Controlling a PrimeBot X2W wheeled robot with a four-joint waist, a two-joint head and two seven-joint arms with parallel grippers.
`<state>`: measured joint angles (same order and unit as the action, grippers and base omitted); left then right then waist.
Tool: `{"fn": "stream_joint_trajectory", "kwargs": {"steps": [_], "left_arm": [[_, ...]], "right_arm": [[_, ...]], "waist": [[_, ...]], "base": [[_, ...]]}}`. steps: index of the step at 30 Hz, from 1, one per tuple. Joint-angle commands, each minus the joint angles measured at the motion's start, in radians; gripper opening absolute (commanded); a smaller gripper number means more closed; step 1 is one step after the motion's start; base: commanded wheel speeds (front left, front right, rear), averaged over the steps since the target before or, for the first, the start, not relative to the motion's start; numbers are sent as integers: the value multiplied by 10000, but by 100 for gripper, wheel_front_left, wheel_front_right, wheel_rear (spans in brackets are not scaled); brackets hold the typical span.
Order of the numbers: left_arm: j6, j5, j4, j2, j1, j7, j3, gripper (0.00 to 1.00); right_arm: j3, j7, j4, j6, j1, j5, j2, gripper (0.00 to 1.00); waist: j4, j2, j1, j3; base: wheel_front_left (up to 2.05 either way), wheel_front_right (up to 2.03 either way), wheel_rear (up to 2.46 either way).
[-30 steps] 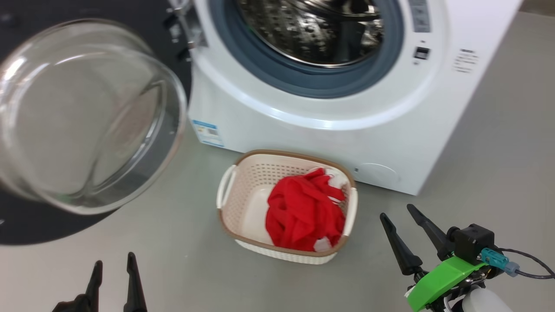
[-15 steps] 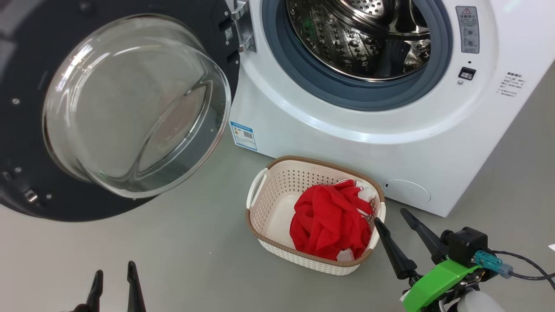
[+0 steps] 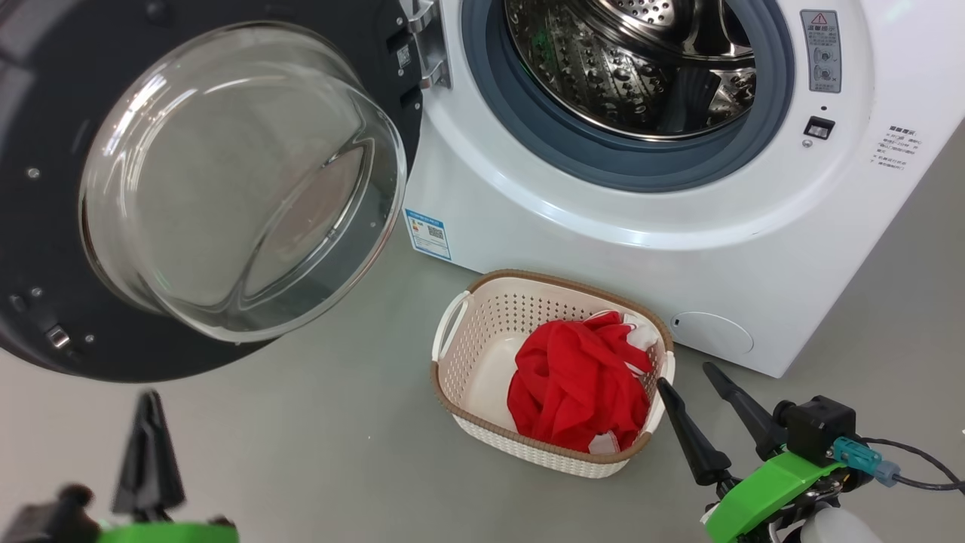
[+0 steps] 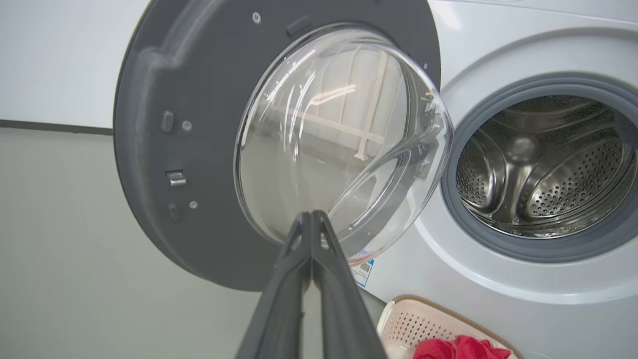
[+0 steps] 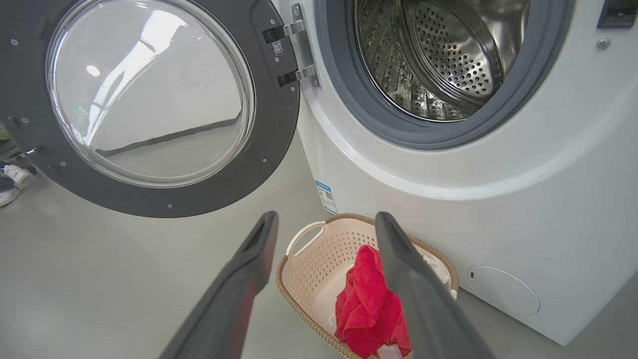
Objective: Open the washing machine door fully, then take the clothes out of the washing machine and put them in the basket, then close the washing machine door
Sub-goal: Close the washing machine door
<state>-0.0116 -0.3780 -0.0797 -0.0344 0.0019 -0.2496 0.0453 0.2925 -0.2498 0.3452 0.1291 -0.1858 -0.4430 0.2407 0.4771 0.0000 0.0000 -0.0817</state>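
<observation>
The washing machine (image 3: 633, 249) stands with its steel drum (image 3: 641, 60) bare. Its door (image 3: 203, 181), black-rimmed with a bulging glass bowl, hangs swung wide to the left; the left wrist view faces it (image 4: 279, 139). Red clothes (image 3: 577, 385) lie bunched in the cream basket (image 3: 482, 317) on the floor before the machine. My left gripper (image 3: 149, 403) is shut with nothing in it, low at the left below the door; its fingers (image 4: 311, 234) press together. My right gripper (image 3: 686, 377) stands open just right of the basket, over the clothes (image 5: 369, 299) in the right wrist view.
Grey floor (image 3: 324, 430) spreads around the basket and below the door. A blue sticker (image 3: 428, 234) and a round cap (image 3: 712, 333) sit low on the machine's front. A black cable (image 3: 916, 460) trails from my right wrist.
My left gripper has shut and risen a little into view. The head camera shifted, so the whole scene slid right. The right gripper stays open beside the basket.
</observation>
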Motion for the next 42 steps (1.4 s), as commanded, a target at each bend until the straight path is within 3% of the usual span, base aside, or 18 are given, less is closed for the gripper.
{"fn": "stream_joint_trajectory", "kwargs": {"steps": [1,6,11,15,20,24,30,35,42], "left_arm": [[-116,114,432,-162,-580,-122,471,0],[-615,-47,1319,-467,-1801,-122,1333,0],[-926,-1046,1414,-1447,-3542,-87,2288,0],[-1050,-2551,463,-2406,-5317,649,2979,0],[-1084,-4443,-1930,-3535,-7353,2024,3831,0],[-918,-5291,-3949,-4277,-8575,3276,4061,0],[-204,-6168,-6545,-5021,-9806,5923,3952,0],[82,-6333,-7664,-5515,-10228,7599,3625,0],[56,-6364,-8179,-5641,-10137,8945,3210,0]], "right_arm": [[126,-120,-268,16,-4,-67,5,100],[5,-120,-325,16,74,-36,-1,100],[-113,-120,-361,16,90,-17,-29,100],[-206,-120,-391,16,69,3,-19,100],[-240,-120,-370,16,-76,21,29,100],[-297,-120,-380,16,-151,50,118,100],[-275,-120,-372,16,-197,60,181,100],[-270,-120,-396,16,-206,69,210,100],[-197,-120,-383,16,-241,53,242,100]], "waist": [[10,0,0,-8],[1,0,0,-59],[-85,0,0,-167],[-143,0,0,-339],[-256,0,0,-640],[-271,0,0,-884],[-280,0,0,-1035],[-272,0,0,-1119],[-318,0,0,-1146]], "base": [[0,0,0],[0,0,0],[0,0,0],[0,0,0],[0,0,0],[0,0,0],[0,0,0],[0,0,0],[0,0,0]]}}
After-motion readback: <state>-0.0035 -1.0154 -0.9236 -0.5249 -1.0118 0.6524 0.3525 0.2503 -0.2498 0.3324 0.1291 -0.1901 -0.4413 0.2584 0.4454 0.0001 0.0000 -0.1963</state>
